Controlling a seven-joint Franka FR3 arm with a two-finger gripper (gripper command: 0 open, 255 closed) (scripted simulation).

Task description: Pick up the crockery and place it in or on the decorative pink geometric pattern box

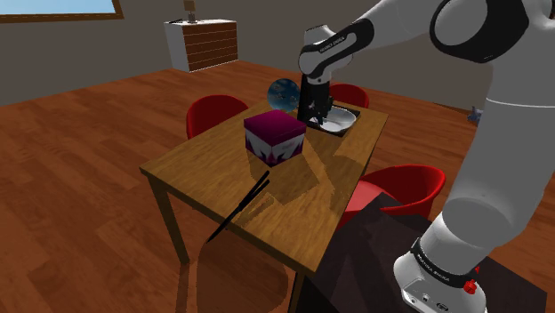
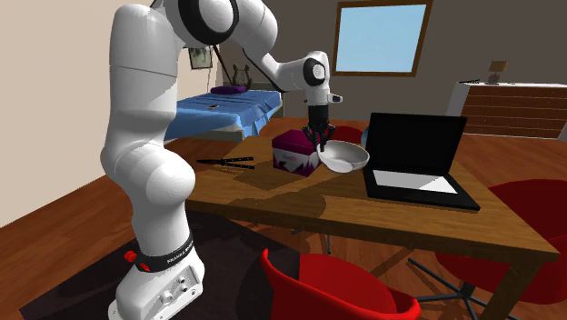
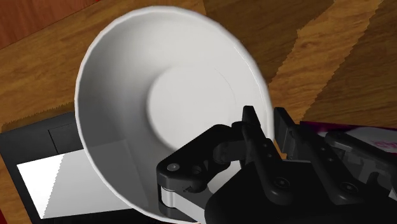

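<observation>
One white bowl (image 3: 167, 95), rim clasped by the end effector (image 3: 267, 122).

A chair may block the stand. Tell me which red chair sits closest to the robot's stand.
The red chair at the near edge of the table, right beside the dark stand. The second chair and the third chair stand across the table.

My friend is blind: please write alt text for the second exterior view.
A white robot arm with a black gripper holds a white bowl by its rim over a wooden table, beside a pink patterned box. An open laptop stands nearby.
</observation>
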